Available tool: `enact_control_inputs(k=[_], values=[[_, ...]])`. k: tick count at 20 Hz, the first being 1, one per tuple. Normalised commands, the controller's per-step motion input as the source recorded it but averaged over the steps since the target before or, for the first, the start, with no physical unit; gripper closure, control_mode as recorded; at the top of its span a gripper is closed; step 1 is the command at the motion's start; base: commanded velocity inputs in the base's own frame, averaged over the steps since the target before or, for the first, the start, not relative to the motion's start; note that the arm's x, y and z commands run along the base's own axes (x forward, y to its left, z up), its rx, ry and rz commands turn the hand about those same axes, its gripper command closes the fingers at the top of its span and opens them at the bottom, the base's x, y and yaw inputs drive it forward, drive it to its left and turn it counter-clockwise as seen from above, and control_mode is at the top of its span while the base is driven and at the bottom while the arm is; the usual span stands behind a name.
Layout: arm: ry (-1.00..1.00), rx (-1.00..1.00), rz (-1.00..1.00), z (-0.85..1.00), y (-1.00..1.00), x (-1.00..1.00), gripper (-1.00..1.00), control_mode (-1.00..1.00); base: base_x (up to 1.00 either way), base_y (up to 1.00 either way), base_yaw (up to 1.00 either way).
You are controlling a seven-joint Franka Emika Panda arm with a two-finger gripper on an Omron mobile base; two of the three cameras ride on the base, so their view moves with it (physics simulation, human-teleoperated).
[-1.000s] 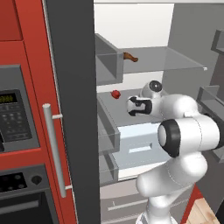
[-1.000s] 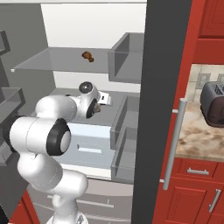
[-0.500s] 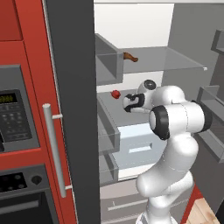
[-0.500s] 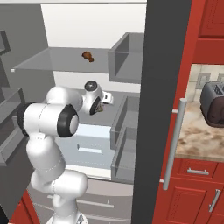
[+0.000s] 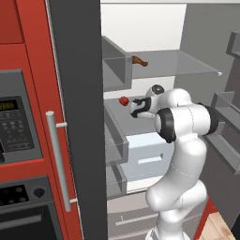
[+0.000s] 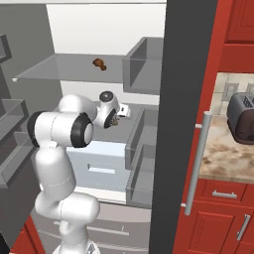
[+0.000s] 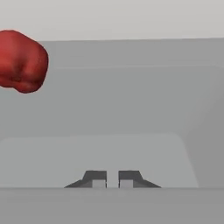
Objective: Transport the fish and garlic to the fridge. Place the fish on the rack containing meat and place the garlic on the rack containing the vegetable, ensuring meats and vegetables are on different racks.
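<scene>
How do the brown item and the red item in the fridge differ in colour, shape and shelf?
The brown item is brown and elongated; the red item is red and rounded. The brown item lies on the upper clear shelf; the red item sits one shelf lower, beside the shut gripper. Both are small and rest inside the fridge.

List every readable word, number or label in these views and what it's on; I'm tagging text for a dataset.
Greenish digits on the black microwave control panel's display: too blurred to read.
Small pale keypad buttons below that display: markings too small to read.
No legible text elsewhere.
</scene>
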Motion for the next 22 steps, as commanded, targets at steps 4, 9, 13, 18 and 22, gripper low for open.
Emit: enact_control_inputs(k=[4, 9, 13, 18, 22], values=[[0.01, 0.00, 0.00, -0.35, 0.00, 0.07, 1.00, -1.00, 0.00, 0.00, 0.00], [0.01, 0.00, 0.00, -0.06, 0.00, 0.00, -1.00, -1.00, 0.00, 0.00, 0.00], [-0.03, 0.00, 0.00, 0.00, 0.00, -0.02, -1.00, -1.00, 0.00, 0.00, 0.00], [-0.11, 0.00, 0.00, 0.00, 0.00, -0.23, -1.00, -1.00, 0.00, 0.00, 0.00], [-0.13, 0.00, 0.00, 0.00, 0.00, -0.51, -1.00, -1.00, 0.00, 0.00, 0.00]])
